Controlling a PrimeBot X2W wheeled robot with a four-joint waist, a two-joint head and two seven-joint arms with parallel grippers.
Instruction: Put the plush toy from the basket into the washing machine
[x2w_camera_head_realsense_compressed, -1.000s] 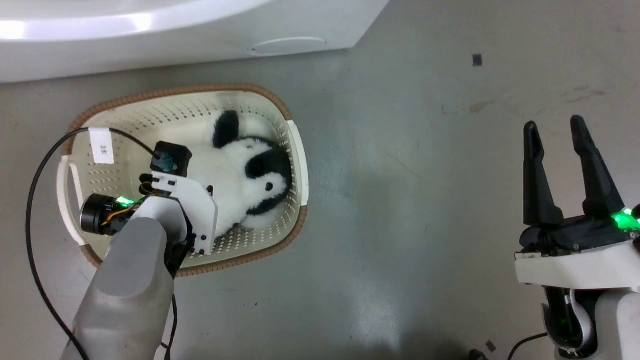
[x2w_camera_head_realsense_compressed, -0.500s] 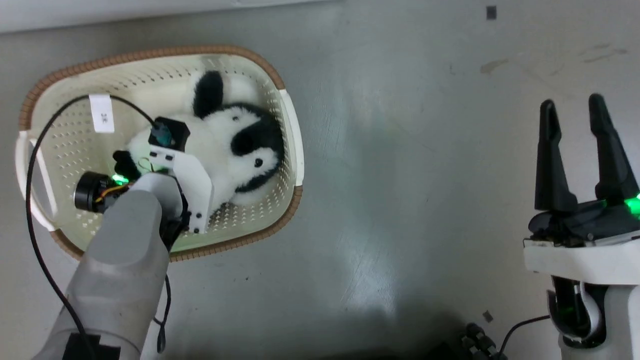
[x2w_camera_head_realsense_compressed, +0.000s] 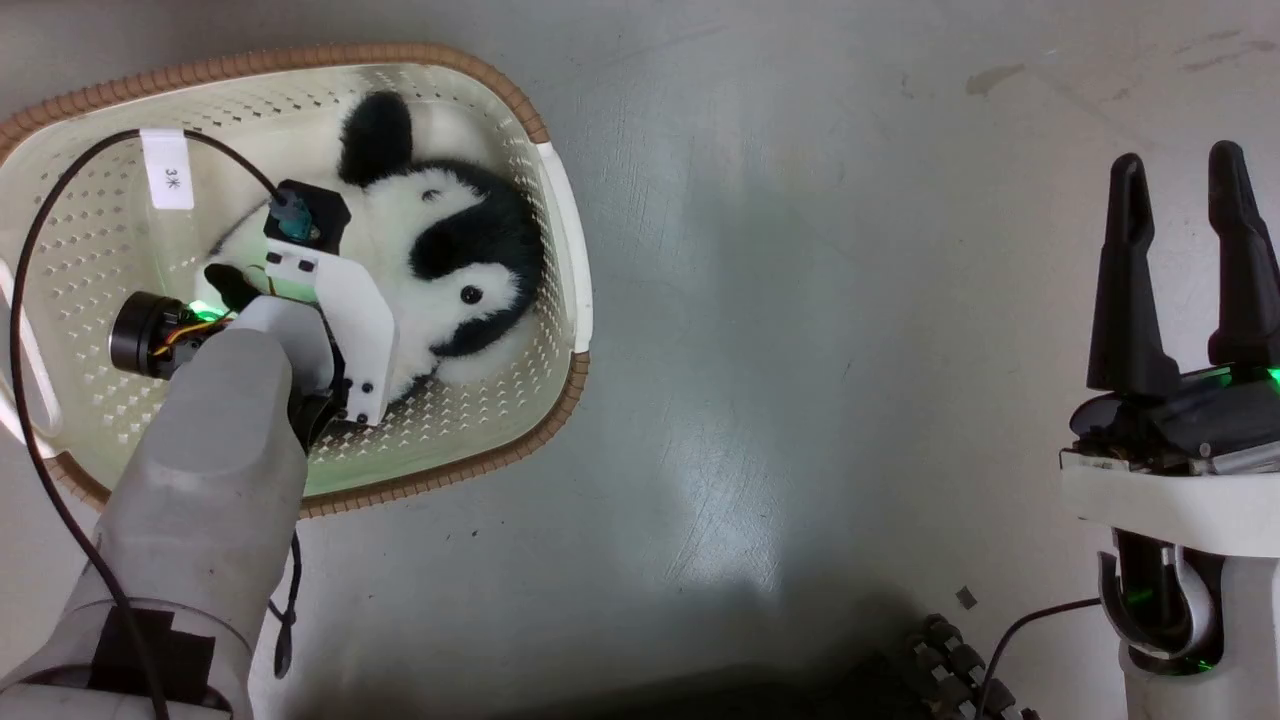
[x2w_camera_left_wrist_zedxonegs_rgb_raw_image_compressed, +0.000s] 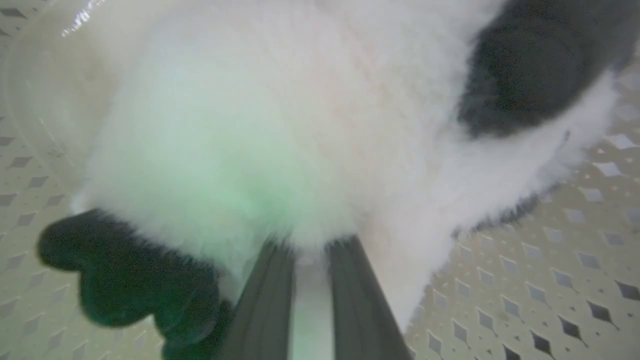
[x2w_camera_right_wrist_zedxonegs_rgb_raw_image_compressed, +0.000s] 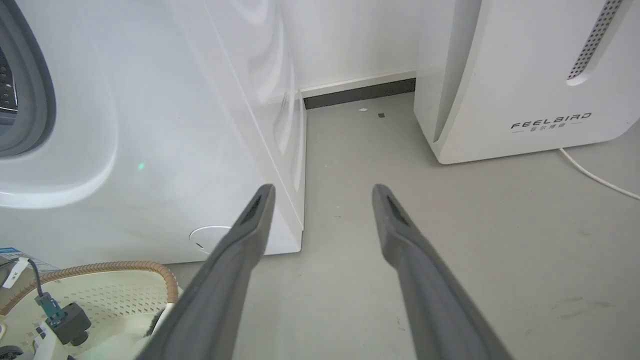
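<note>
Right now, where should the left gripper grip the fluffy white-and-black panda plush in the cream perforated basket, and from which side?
The white torso, from above: the fluffy white-and-black panda plush lies flat inside the cream perforated basket, whose walls block side approaches, and its torso is broad and soft. The left gripper pinches fur there.

Plush toy (x2w_camera_head_realsense_compressed: 450, 250) pinched in basket (x2w_camera_head_realsense_compressed: 562, 200) by left gripper (x2w_camera_left_wrist_zedxonegs_rgb_raw_image_compressed: 307, 255), black paw (x2w_camera_head_realsense_compressed: 225, 285) visible
</note>
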